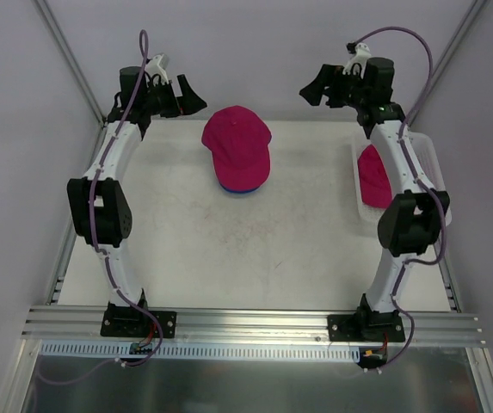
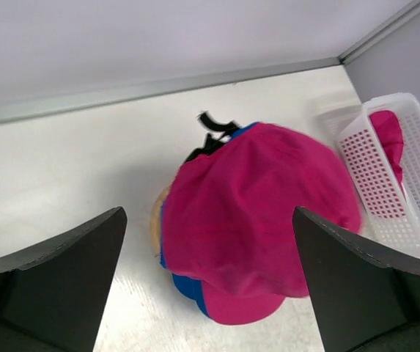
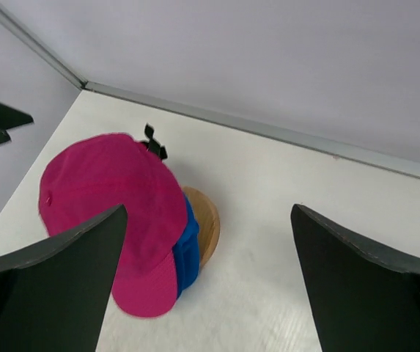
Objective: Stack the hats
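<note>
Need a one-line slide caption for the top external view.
Pink cap stacked on blue cap at centre, second pink cap in the white tray, left gripper and right gripper open.

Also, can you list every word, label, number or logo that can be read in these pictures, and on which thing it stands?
None can be read. The top pink baseball cap, the blue baseball cap under it, the second pink cap and the white plastic basket holding it show no print.

The top hat is magenta, lower hat blue, tray white.
</note>
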You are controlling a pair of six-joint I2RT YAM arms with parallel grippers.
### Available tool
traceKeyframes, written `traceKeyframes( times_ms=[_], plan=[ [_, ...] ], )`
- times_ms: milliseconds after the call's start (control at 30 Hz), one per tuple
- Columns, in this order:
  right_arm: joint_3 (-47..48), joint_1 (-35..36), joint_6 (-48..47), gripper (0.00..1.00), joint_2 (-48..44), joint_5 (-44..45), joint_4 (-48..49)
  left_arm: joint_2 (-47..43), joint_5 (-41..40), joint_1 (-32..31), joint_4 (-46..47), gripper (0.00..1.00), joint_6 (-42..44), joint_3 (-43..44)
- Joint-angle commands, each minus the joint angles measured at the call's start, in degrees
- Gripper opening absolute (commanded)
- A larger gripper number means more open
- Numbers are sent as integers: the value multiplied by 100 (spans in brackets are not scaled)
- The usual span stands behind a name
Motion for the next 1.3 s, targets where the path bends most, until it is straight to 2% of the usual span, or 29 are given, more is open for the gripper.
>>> traceKeyframes(
  times_ms=[0,133,300,433,567,700,800,867,1000,1267],
  plan=[
    [-754,-177,-502,99,-1060,-244,-339,-771,331,-29,174,99,284,-35],
    [-1879,-554,-977,100,-1975,-79,-716,-1121,428,-29,174,99,292,-149],
    [-2233,-1134,-2090,99,-2512,396,-2121,-1947,305,-38,25,99,1100,-1132],
    [-2084,-2029,-3004,97,-2242,598,-3369,-2904,138,-38,-177,99,1645,-2509],
    [-1689,-2427,-3657,87,-1601,922,-4249,-3512,94,-38,-213,99,1927,-3372],
    [-1373,-2489,-3562,70,-932,1144,-4233,-3820,286,-38,-230,99,1909,-3744],
    [-1038,-2463,-3070,67,-440,1442,-4049,-3874,366,-38,-265,99,1954,-3841],
    [-951,-2393,-3095,65,-272,1670,-3821,-3821,498,-38,-318,99,1971,-3832],
    [-792,-2313,-3009,55,256,1873,-3539,-3672,349,-38,-458,99,1857,-3683],
    [-888,-2243,-2735,59,967,2804,-2775,-3707,-283,-38,-529,99,1831,-3700]
  ],
)
